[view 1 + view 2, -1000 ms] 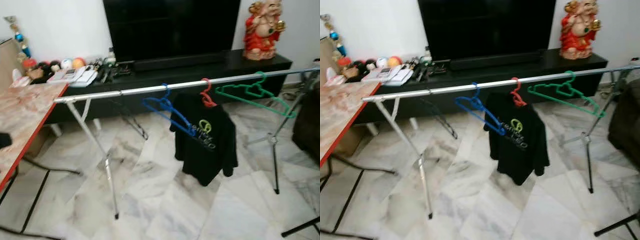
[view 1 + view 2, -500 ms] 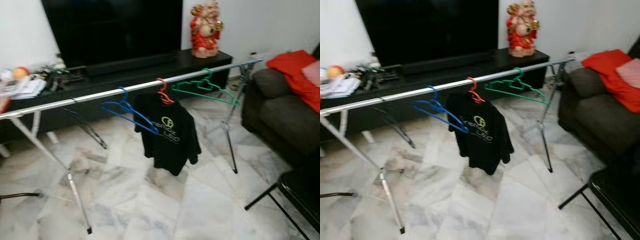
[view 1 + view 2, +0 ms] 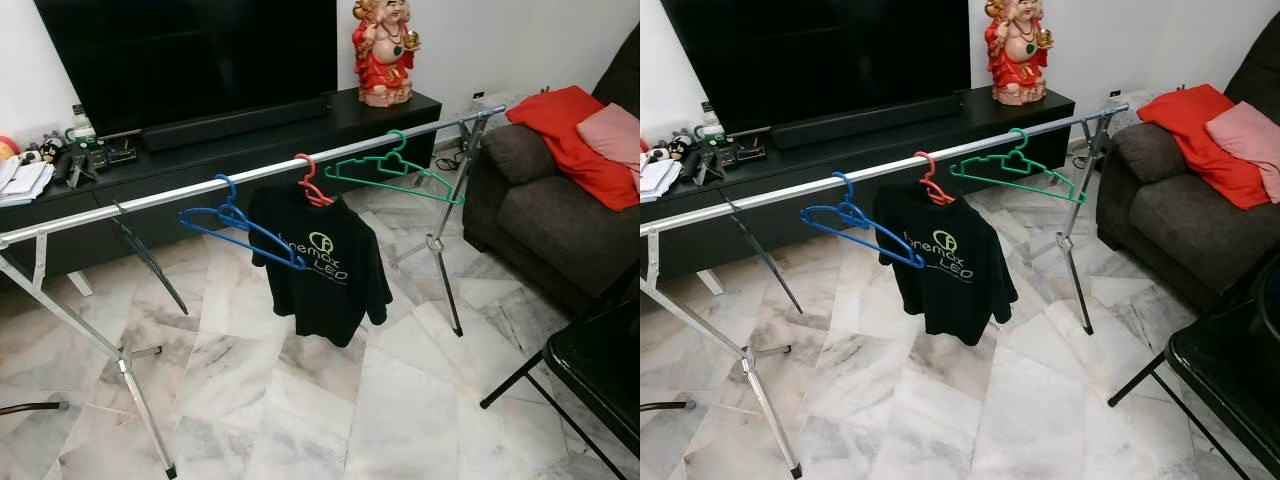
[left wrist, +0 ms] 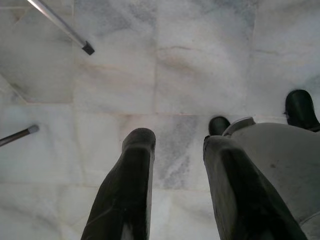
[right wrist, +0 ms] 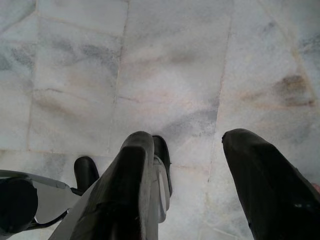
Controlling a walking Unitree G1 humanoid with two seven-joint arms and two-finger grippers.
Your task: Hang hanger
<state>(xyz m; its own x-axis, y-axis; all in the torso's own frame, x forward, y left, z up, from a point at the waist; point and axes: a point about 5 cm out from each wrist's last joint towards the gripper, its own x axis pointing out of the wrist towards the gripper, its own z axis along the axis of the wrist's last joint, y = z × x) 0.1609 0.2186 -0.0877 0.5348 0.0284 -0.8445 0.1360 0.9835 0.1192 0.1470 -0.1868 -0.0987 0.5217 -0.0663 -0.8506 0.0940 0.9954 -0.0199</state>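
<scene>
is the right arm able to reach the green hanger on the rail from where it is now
Probably not yet. The right gripper hangs open, pointing down at the marble floor, while the green hanger sits on the rail across open floor. Nothing blocks the way.

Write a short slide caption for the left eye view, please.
Silver rail carrying blue hanger, red hanger with black T-shirt, and green hanger.

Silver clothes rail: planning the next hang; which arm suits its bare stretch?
Left, probably: the bare stretch of the silver metal rail lies on the robot's left, past the blue plastic hanger. Left claw and right claw both hang open, empty.
</scene>
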